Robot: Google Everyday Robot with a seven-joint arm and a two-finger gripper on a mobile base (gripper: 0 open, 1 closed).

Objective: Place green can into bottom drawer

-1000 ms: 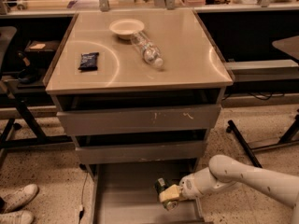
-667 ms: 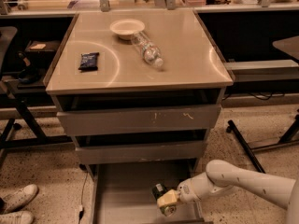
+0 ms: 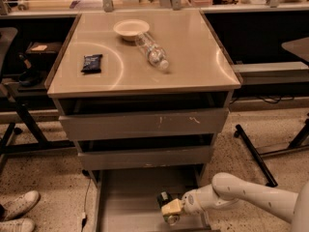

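Note:
The bottom drawer point(image 3: 130, 197) is pulled out near the floor, showing its flat grey tray. My gripper point(image 3: 168, 209) reaches in from the right, low over the drawer's right half. It appears shut across the green can point(image 3: 164, 198). Only a dark end of the can shows above the cream fingers point(image 3: 172, 208), and a silvery end below them. Whether the can touches the drawer floor cannot be told.
On the cabinet top point(image 3: 193, 71) lie a clear water bottle point(image 3: 152, 52), a white bowl point(image 3: 131, 29) and a dark snack packet point(image 3: 91, 63). The two upper drawers point(image 3: 145, 123) stand slightly open. White shoes point(image 3: 17, 211) are at the lower left and table legs point(image 3: 256, 156) at the right.
The gripper with the can has sunk lower into the drawer and shifted slightly left. Nothing on the cabinet top has moved.

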